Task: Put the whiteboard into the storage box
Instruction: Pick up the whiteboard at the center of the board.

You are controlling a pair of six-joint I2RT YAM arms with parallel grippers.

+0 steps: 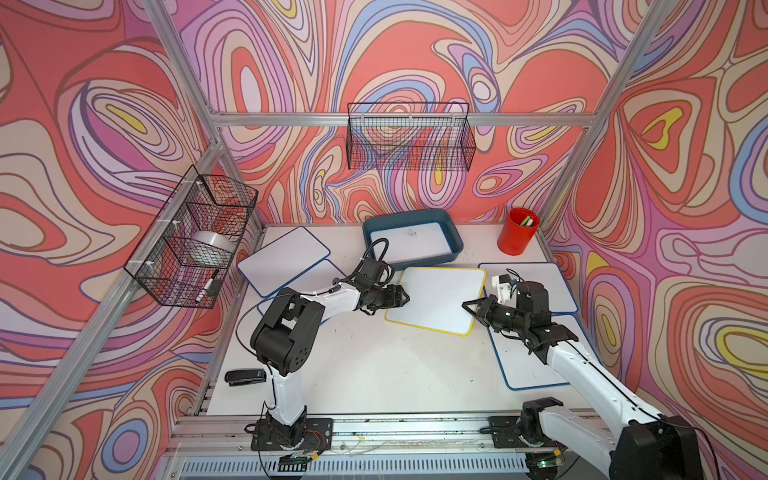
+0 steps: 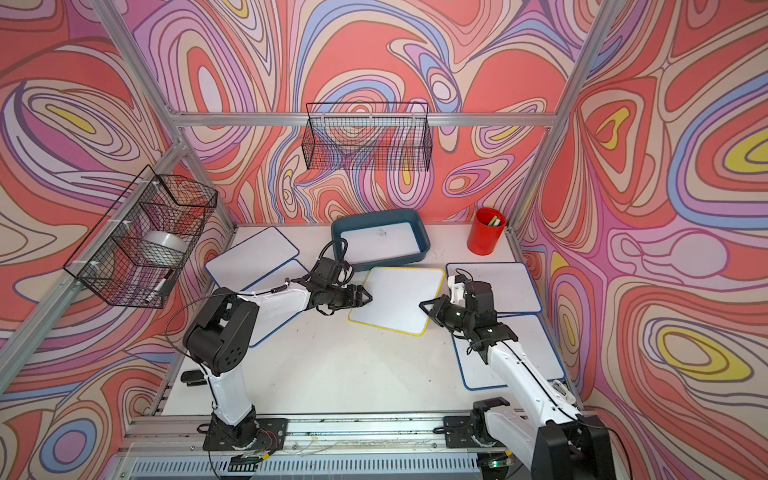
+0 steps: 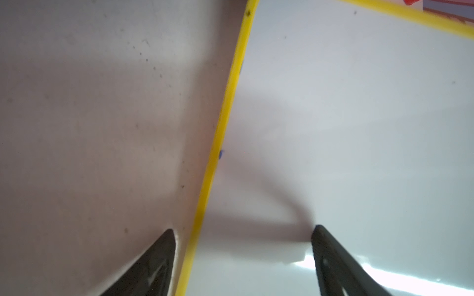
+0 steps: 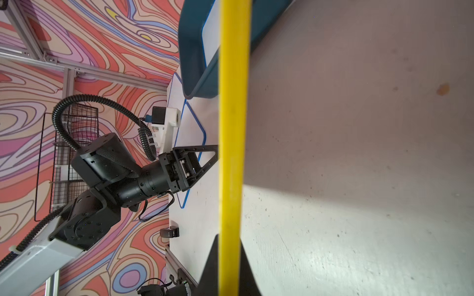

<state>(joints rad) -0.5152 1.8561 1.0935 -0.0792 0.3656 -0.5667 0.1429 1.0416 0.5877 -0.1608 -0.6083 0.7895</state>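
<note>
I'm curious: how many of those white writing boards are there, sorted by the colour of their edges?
yellow-edged whiteboard: 1
blue-edged whiteboards: 5 (two on the left, two on the right, one lying inside the storage box)
Total: 6

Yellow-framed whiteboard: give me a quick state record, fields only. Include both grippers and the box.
target: yellow-framed whiteboard, mid-table, in front of the storage box, outside it
right gripper: shut on the target's near-right edge
left gripper: open, at the opposite edge, not gripping
box contents: one stored whiteboard lying flat inside
other boards: blue-framed whiteboards, two on each side of the table
target lifted or flat: lifted on the right side
</note>
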